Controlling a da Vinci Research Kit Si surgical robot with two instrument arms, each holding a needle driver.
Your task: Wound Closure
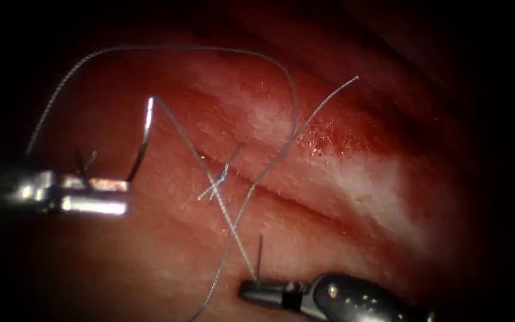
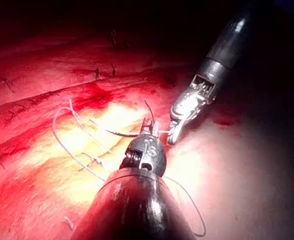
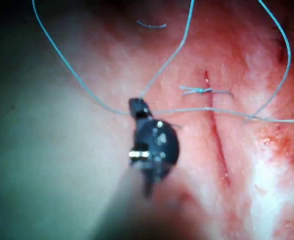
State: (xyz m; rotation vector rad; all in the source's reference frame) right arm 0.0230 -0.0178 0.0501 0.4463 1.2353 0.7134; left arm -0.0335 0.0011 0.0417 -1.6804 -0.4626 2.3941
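My left tool [image 1: 120,192] is left of the cut [image 1: 281,200], jaws shut on the lower end of the curved needle [image 1: 144,140]. The needle rises free above the tissue [image 1: 353,179], not in it. Thread [image 1: 198,158] seems to leave the needle's upper end and runs down across the tied knot [image 1: 217,180] to my right tool [image 1: 251,288], whose jaws are shut on it below the cut. The left wrist view has the left tool [image 2: 149,126] with the needle [image 2: 119,134] and the right tool [image 2: 172,134] beside it. The right tool [image 3: 137,107] grips the thread [image 3: 161,67] away from the knot [image 3: 201,90].
A long loop of thread [image 1: 210,49] arcs over the tissue from the far left and comes down across the cut. A second strand [image 1: 329,95] ends loose at the upper right. A short dark thread end [image 1: 260,253] stands above the right tool. Red fluid [image 1: 323,140] wets the tissue.
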